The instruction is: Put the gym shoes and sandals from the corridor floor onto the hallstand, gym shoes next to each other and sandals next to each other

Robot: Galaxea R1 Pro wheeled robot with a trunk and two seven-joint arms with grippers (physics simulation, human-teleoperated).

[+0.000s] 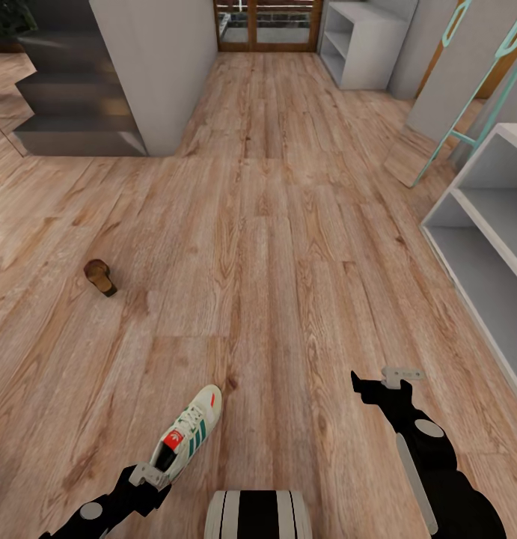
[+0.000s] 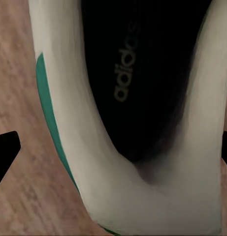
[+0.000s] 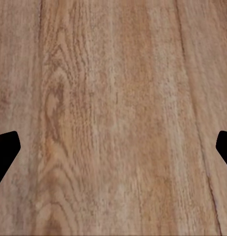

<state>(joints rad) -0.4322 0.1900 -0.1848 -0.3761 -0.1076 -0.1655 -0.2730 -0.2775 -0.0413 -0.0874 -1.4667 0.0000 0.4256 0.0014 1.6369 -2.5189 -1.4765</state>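
One sneaker (image 1: 189,438) lay on the wood floor (image 1: 288,262), toe pointing away from the robot, with its heel at the left gripper (image 1: 149,476). In the left wrist view the sneaker's (image 2: 138,98) dark insole and cream heel collar sat between the two black fingertips (image 2: 5,150), which stood spread at either side of the heel. Whether they pressed on the shoe, I could not tell.

The right gripper (image 1: 378,385) hung over bare planks, well to the right of the sneaker. Its wrist view showed its fingertips (image 3: 5,150) wide apart with nothing between them but floor (image 3: 113,118).

A brown sandal (image 1: 100,276) lay on the floor far beyond the sneaker and to its left. The light grey shoe rack (image 1: 482,247) stood well to the sneaker's right, its open tiers showing bare shelves.
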